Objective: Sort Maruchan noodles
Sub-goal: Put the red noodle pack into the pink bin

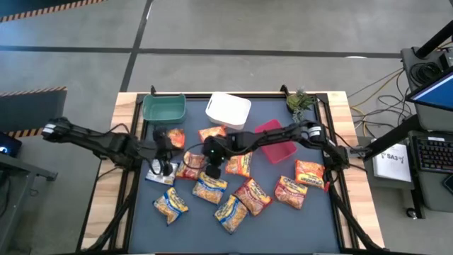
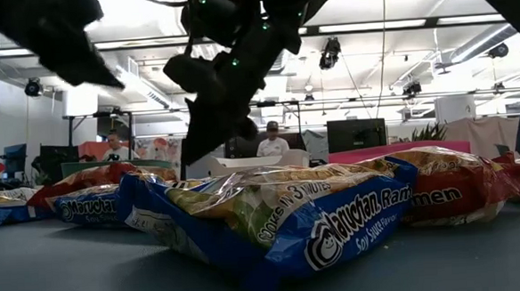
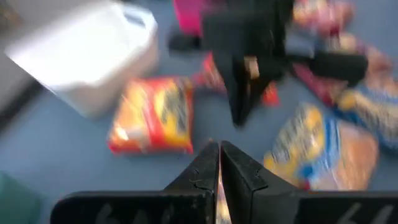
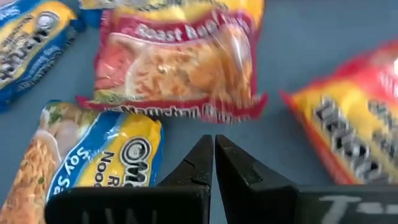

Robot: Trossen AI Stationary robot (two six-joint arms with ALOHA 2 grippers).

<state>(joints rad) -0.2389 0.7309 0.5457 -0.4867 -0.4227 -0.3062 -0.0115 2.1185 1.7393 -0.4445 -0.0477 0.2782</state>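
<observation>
Several Maruchan noodle packets lie flat on the dark mat. My right gripper is shut and hangs empty above the mat. It sits between a red roast-beef packet, a blue soy-sauce packet and an orange packet. In the high view it is over the middle of the pile. My left gripper is shut with nothing held, raised at the mat's left beside an orange packet. It points at the right arm.
A green bin, a white bin and a red bin stand along the mat's far side. A small plant sits at the far right corner. People sit in the room behind.
</observation>
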